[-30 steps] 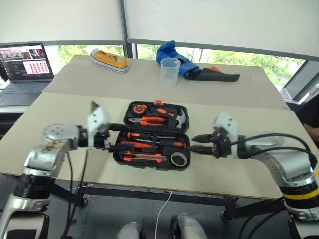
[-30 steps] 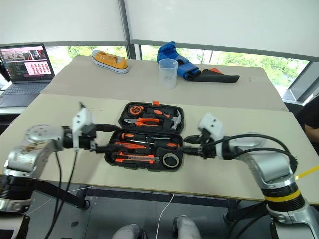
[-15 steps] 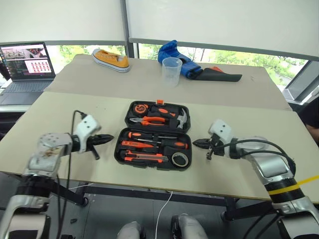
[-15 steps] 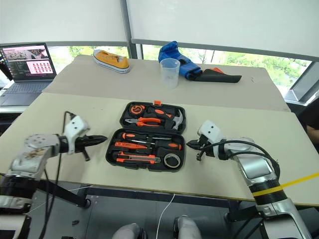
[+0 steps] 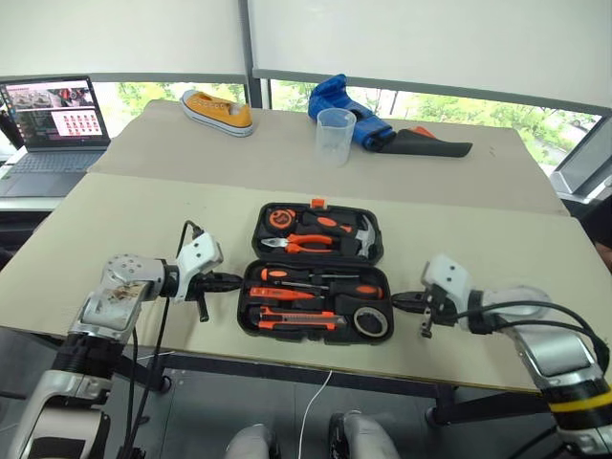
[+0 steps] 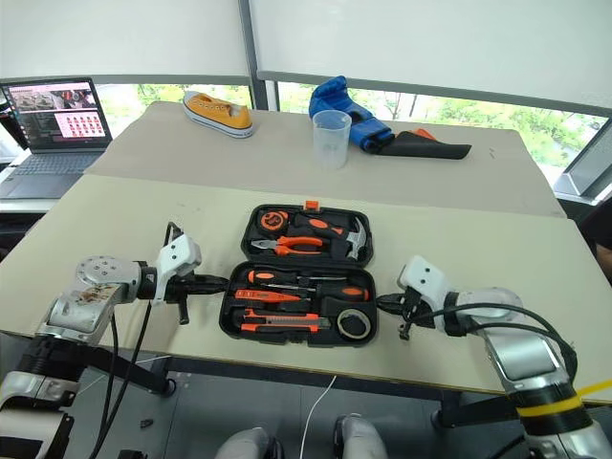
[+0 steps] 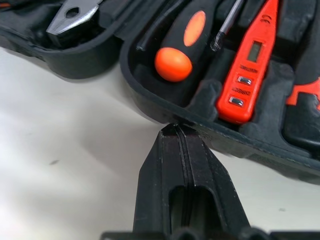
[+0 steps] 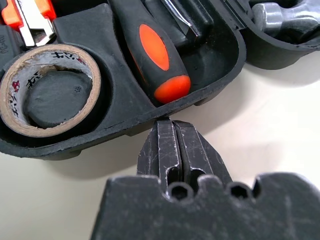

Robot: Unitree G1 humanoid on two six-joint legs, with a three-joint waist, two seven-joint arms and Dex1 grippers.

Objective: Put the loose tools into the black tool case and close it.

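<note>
Black tool case (image 5: 314, 273), centre of frame on the surface (image 5: 115, 220), lies open, lid half towards the top and tray half below it. Left to right: left pincer (image 5: 232, 281) closed and empty, tip just beside the tray's left rim; tray holding screwdrivers (image 5: 316, 275), tester screwdriver (image 7: 248, 65), utility knife (image 5: 295, 319), tape roll (image 5: 369, 322); right pincer (image 5: 398, 297) closed and empty at the right rim. Judged status: loose tools stowed, closing and latching outstanding.
</note>
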